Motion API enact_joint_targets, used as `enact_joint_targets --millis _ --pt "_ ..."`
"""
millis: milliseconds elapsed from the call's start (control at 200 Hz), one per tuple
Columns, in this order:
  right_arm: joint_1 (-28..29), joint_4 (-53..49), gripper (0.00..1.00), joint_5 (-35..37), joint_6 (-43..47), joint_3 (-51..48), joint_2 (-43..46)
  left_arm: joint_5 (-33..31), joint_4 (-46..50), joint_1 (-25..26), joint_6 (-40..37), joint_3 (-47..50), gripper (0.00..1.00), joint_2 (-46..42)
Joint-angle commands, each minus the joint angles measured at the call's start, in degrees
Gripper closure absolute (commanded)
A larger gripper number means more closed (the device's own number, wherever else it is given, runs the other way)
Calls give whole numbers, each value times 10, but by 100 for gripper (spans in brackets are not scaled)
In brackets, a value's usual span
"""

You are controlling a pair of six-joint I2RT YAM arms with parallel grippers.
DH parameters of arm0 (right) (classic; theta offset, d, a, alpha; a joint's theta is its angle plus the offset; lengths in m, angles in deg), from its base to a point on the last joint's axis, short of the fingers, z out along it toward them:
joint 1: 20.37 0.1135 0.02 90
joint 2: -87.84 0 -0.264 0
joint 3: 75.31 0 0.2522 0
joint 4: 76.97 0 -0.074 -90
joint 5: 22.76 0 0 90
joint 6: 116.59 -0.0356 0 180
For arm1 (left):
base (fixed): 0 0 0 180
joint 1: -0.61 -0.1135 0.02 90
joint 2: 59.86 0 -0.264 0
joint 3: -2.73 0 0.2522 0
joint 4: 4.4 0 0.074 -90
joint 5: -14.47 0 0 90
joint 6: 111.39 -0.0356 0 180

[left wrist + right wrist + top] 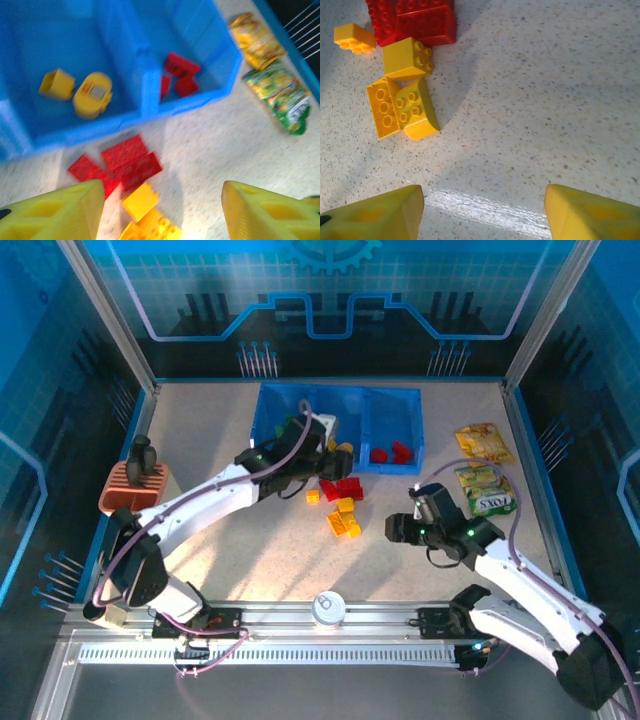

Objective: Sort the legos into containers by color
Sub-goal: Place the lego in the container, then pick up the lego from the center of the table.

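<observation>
The blue tray of containers (395, 400) stands at the back centre. Its middle compartment (75, 45) holds two yellow legos (92, 95), and the right compartment (200, 30) holds red legos (182, 65). Loose on the table in front of the tray lie red legos (342, 488) (422, 20) and yellow legos (345, 522) (402, 107), plus a small orange one (354, 38). My left gripper (335, 458) (161, 200) hangs open over the tray's front wall and the loose red and yellow legos, holding nothing. My right gripper (397, 530) (482, 200) is open over bare table, right of the yellow legos.
Two snack packets (485, 440) (487, 490) lie at the right edge of the table. A salmon ridged holder (130, 490) stands at the left edge. A white round can (328, 607) sits on the front rail between the arm bases.
</observation>
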Motion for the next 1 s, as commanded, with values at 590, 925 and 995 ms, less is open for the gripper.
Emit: enact_joint_targets --millis 590,925,995 --pt "122 27 37 -3 64 191 -385 -46 15 -39 102 328 37 -299" --pt "134 0 39 33 61 230 -458 -50 23 -46 95 327 37 -311" --pt "133 0 39 38 59 229 -464 -50 23 -46 94 327 37 -311"
